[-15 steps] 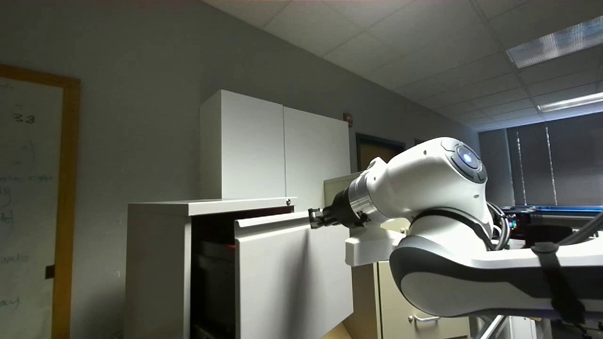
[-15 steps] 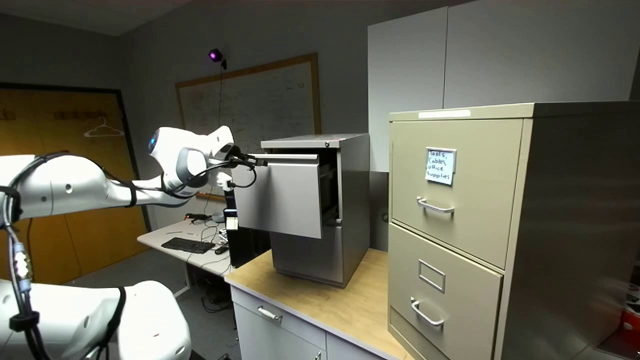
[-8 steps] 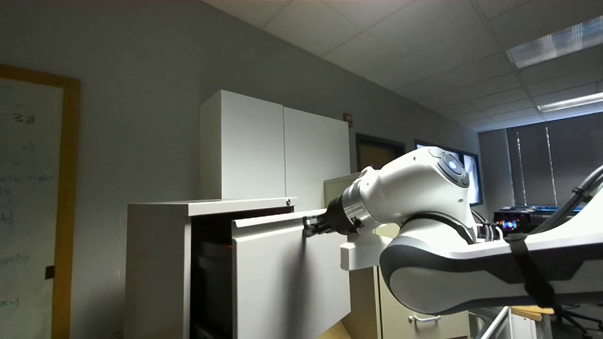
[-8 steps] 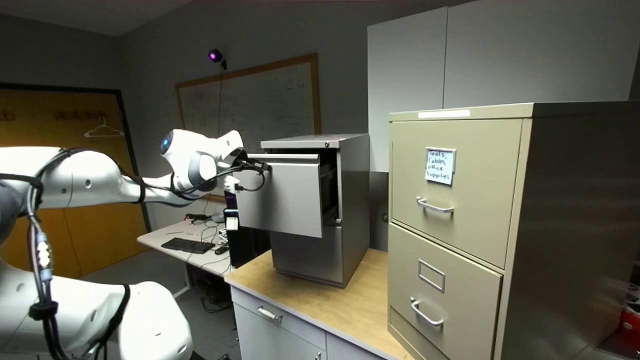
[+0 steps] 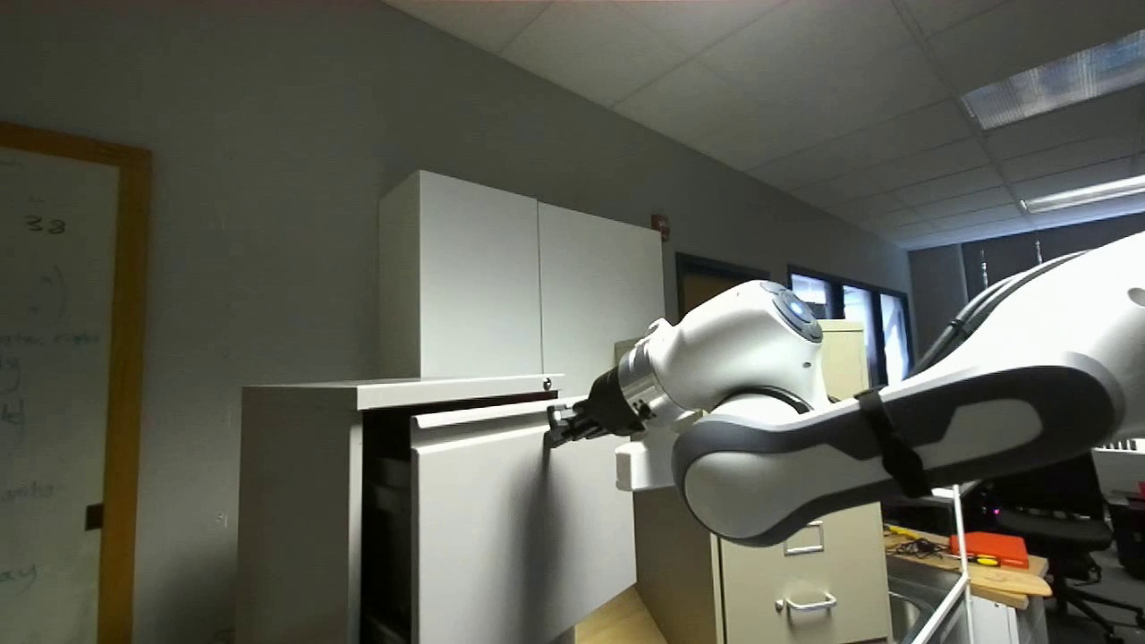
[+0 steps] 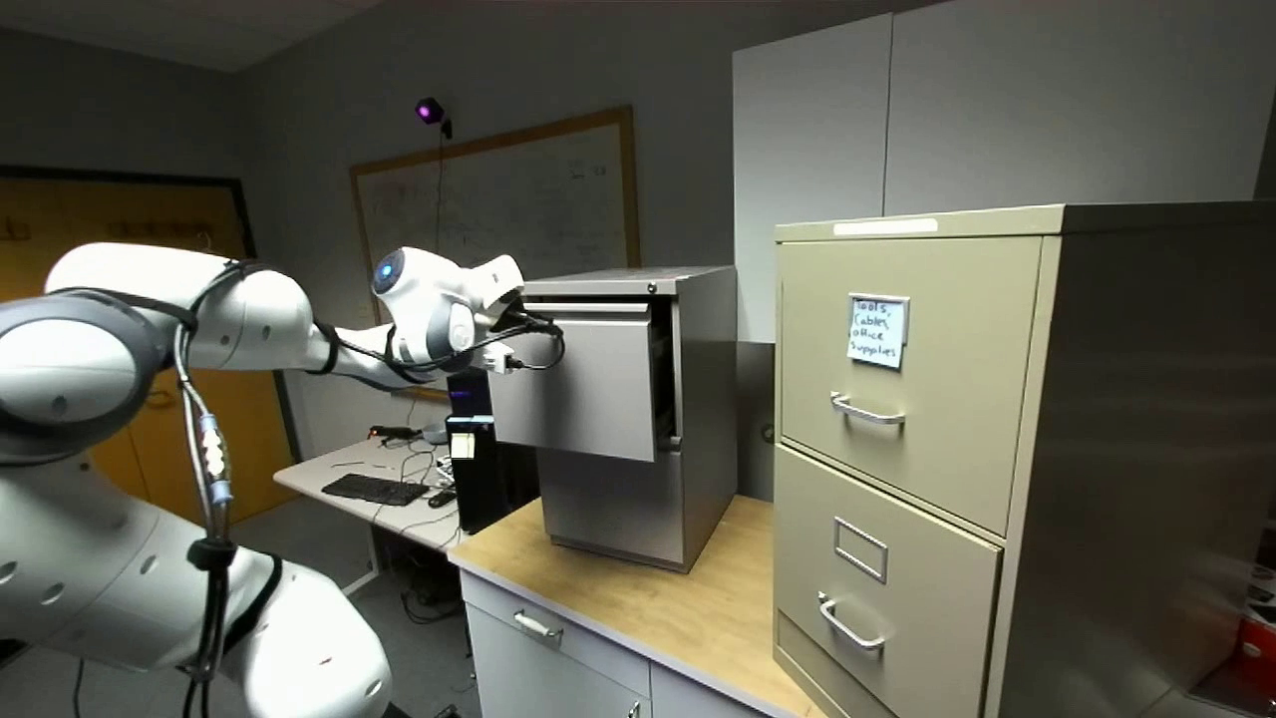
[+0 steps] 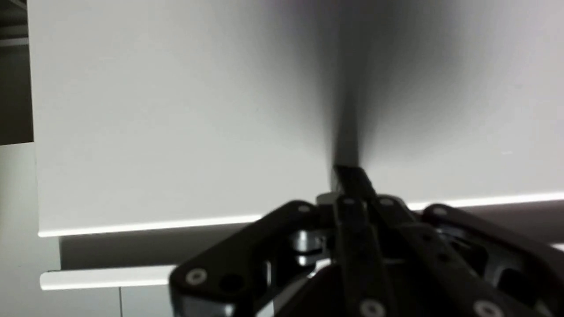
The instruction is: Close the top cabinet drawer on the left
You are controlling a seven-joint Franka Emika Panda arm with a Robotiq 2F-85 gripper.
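White-grey cabinet (image 6: 706,419) has its top drawer (image 6: 588,394) jutting from its front, partway out. Gripper (image 7: 350,174) in front of cabinet, jaws together, empty, seemingly touching drawer face. Likely push step; next needs straight push cabinet-ward till flush.

A pale wooden worktop (image 6: 638,603) lies over white-grey base units (image 6: 558,673) — pull handles (image 6: 538,626) on their fronts — and, in an exterior view, carries two upright pieces: the grey cabinet (image 6: 706,419), set back from the front edge, and the beige filing cabinet (image 6: 947,439), apart from it — a strip of wood shows between them
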